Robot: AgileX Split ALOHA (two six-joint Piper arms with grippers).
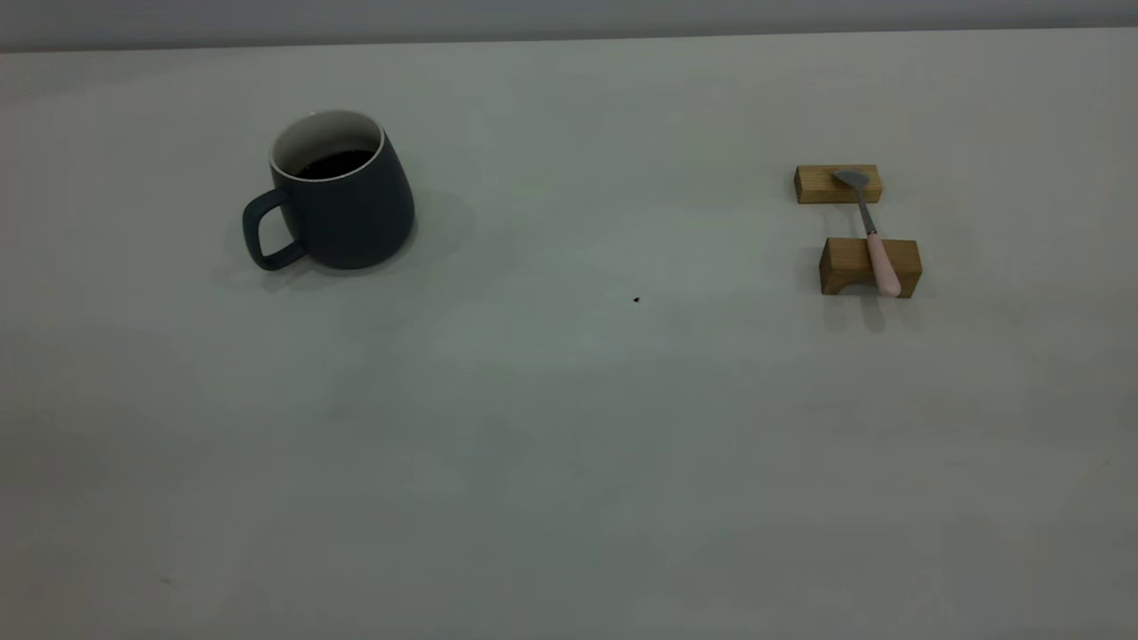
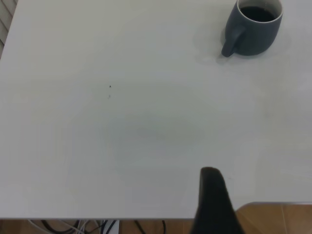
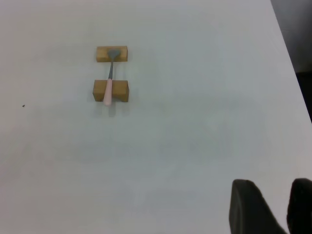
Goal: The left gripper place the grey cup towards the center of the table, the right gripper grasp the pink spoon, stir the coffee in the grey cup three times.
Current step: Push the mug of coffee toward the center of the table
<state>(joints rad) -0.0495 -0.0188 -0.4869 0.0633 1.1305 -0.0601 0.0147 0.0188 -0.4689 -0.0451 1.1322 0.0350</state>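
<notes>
The grey cup (image 1: 340,191) stands upright at the table's (image 1: 569,444) back left, handle toward the front left, with dark coffee (image 1: 336,164) inside. In the left wrist view the cup (image 2: 253,27) is far from my left gripper (image 2: 212,195), which hangs at the table's near edge. The pink spoon (image 1: 876,244) lies across two wooden blocks at the right, bowl on the far one. In the right wrist view the spoon (image 3: 109,87) is far ahead of my right gripper (image 3: 275,187), whose black tips stand slightly apart with nothing between them. Neither arm shows in the exterior view.
The far wooden block (image 1: 837,184) and the arched near block (image 1: 869,267) carry the spoon. A tiny dark speck (image 1: 637,300) marks the table's middle. The table's side edge (image 3: 292,63) runs close to the right gripper. Wooden floor (image 2: 278,219) shows past the near edge.
</notes>
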